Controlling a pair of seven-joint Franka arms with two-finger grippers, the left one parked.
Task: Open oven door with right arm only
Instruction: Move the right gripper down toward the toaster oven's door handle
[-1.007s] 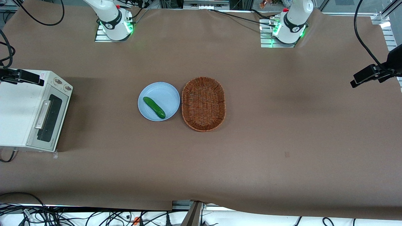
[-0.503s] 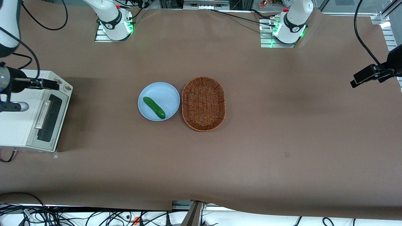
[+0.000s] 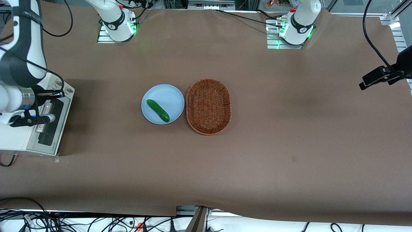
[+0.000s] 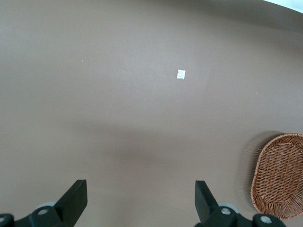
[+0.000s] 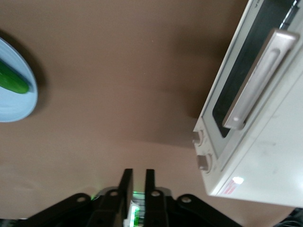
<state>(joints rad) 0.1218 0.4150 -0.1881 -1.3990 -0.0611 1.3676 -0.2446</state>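
Observation:
The cream-white toaster oven (image 3: pixel 14 135) stands at the working arm's end of the table. Its oven door (image 3: pixel 48 132) is closed, with dark glass (image 5: pixel 236 90) and a silver bar handle (image 5: pixel 255 80). The right arm (image 3: pixel 22 48) reaches over the oven. My gripper (image 3: pixel 61 94) hangs above the oven's knob end, farther from the front camera than the handle and apart from it. The two black fingers (image 5: pixel 125 179) stand almost together with nothing between them. The wrist's camera mount hides part of the handle in the front view.
A pale blue plate (image 3: pixel 173 96) holding a green cucumber (image 3: pixel 158 110) sits mid-table, with a wicker basket (image 3: pixel 208 106) beside it. Two knobs (image 5: pixel 198 137) sit at the door's end. Cables run along the table edge nearest the front camera.
The right arm has swung in over the oven. The gripper moved from the oven's top toward its front edge, by the knobs. The door has not moved.

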